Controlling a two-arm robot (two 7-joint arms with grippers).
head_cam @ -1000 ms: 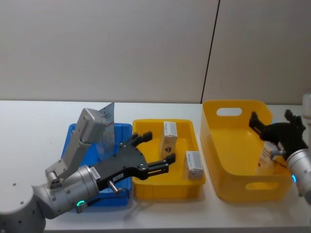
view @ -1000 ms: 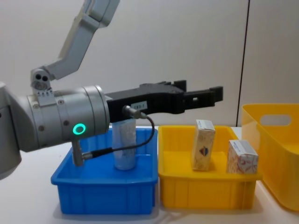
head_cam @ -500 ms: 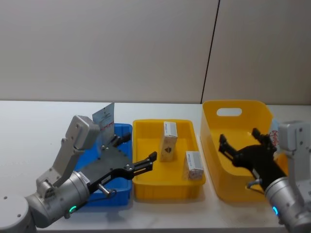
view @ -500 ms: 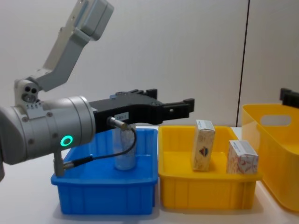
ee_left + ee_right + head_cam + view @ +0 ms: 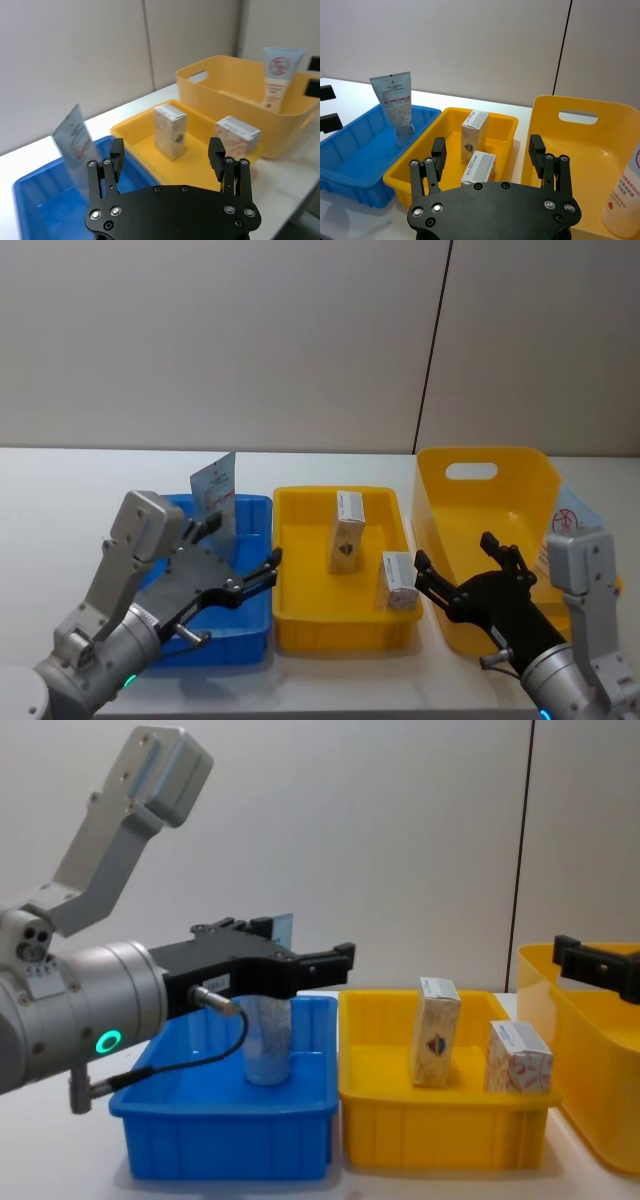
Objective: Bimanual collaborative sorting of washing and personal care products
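I am holding my left pincer [image 5: 240, 548] spread wide and empty above the near part of the blue tray [image 5: 252, 502], which is sitting at the left on the white desk [image 5: 60, 490]. A pale-blue squeeze tube [image 5: 214, 488] is standing upright in that tray with its crimped flat end pointing up. It is rising just beyond my left fingers and outside the gap between them, and I cannot tell whether one finger is brushing it. Just beside the blue tray, the yellow tray [image 5: 345, 632] is carrying two cream-white boxes. The taller box [image 5: 347, 530] is standing on end toward the far side, and the second box [image 5: 400, 578] is lying nearer the front right corner. Both are sitting apart from my left pincer, ahead of it and off toward the right. Next along, the big yellow handled basket [image 5: 432, 502] is standing just beside the yellow tray. I am keeping my right pincer [image 5: 455, 555] spread open and empty at the basket's front left part, with one fingertip hanging near the lying box and pointing toward the yellow tray. A second tube [image 5: 572, 514] with a red mark is leaning upright against the basket's right wall. It is standing apart from my right pincer, behind it and off to its right.
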